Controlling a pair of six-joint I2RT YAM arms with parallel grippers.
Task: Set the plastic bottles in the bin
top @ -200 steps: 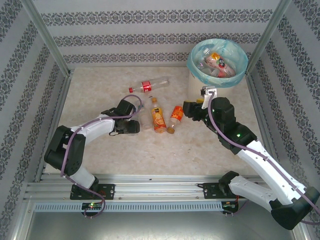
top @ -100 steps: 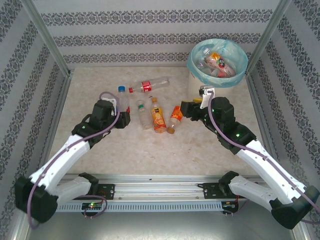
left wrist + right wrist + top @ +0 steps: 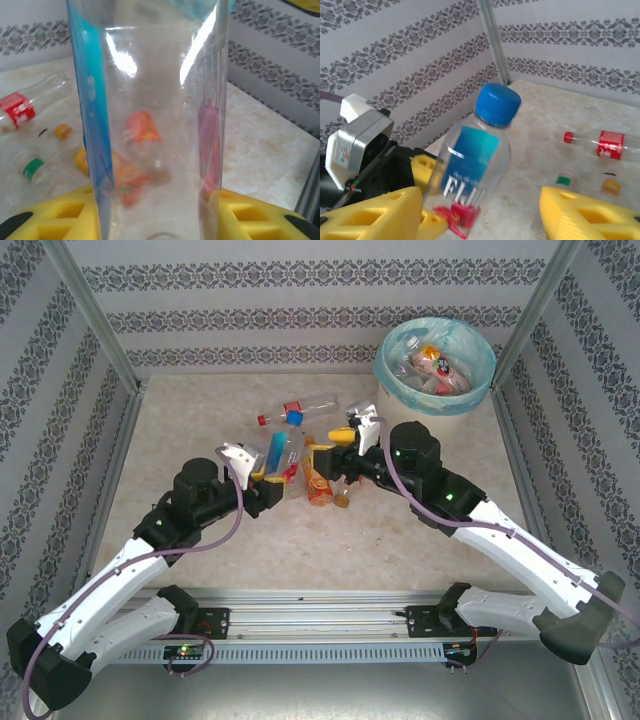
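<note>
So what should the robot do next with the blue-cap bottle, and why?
Probably close the right fingers on the blue-cap bottle. The left fingers grip its lower part, and it sits ahead of the open right fingers, untouched by them. The bin stands on the right arm's side, so a handover looks likely.

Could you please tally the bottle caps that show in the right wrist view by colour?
Blue cap: 1
Red cap: 1
Green cap: 1
Yellow cap: 1
Total: 4
</note>
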